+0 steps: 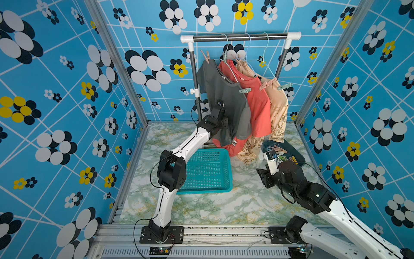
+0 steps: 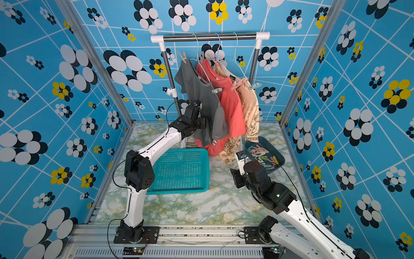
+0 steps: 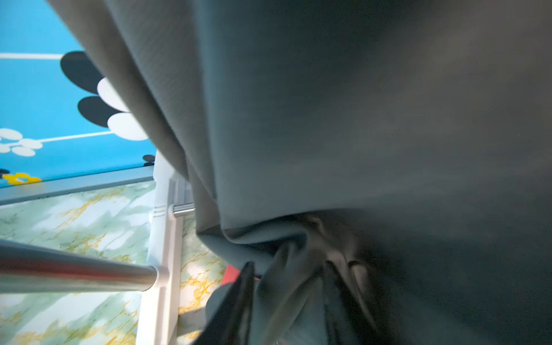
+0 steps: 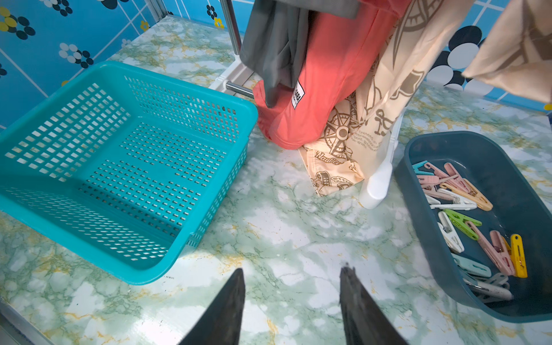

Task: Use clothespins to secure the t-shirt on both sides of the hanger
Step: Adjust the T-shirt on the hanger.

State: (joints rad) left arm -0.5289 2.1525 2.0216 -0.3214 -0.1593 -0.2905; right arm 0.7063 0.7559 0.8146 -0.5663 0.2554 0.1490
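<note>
Shirts hang side by side on the rack at the far side: a grey shirt leftmost, a coral shirt in the middle and a beige shirt to the right. The grey shirt's hanger carries a beige pin at its far shoulder and a mint pin at its near shoulder, both clipped over the cloth. The left gripper is pushed into the grey shirt's lower left side; its jaws stand apart with a fold of grey cloth between them. The right gripper hovers well above the table, between the basket and the tray, jaws apart and holding nothing. Spare pins lie heaped in the tray, right of the shirts' hems; the basket sits to their left.
</note>
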